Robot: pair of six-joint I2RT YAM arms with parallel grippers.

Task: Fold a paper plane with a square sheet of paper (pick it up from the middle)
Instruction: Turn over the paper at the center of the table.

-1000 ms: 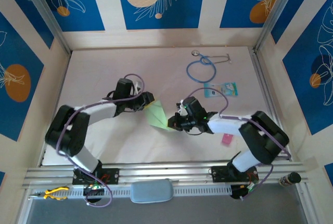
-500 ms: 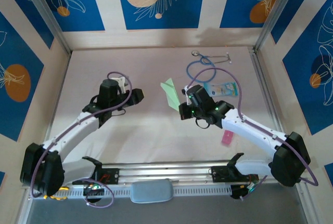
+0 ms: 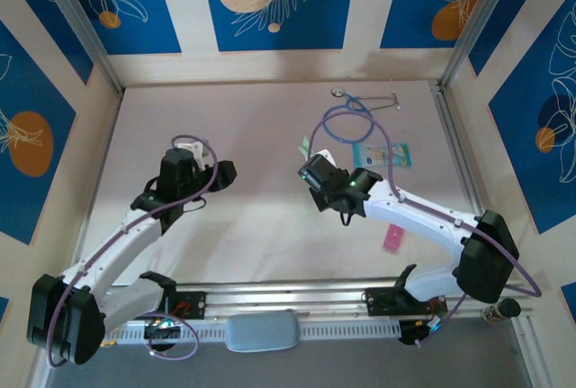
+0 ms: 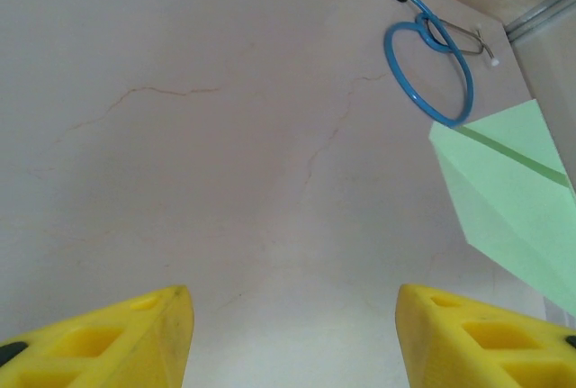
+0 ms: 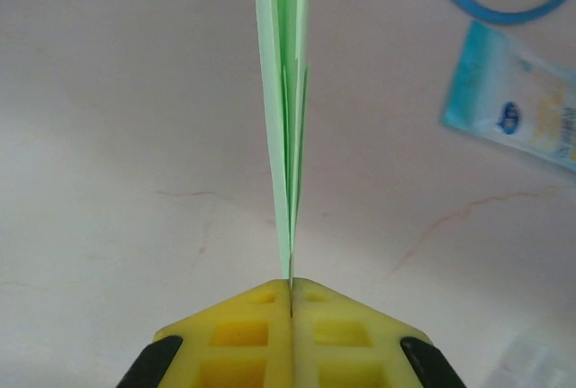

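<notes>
One paper plane point(image 5: 283, 91) pinched edge-on in the right gripper point(image 5: 291, 285); left gripper point(image 4: 292, 292) spread wide, empty.

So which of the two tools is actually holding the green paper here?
The right tool: it is shut on the edge of the folded green paper, which stands up from it. The left tool is open with nothing in it.

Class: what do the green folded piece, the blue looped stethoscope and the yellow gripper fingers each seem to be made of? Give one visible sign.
Paper plane: thin matte paper, shown by crisp creases and stacked edges. Stethoscope: tube probably rubber or soft plastic, smooth and curving; the ends look like shiny metal. Right gripper fingers: likely matte moulded plastic, with recessed pockets.
</notes>
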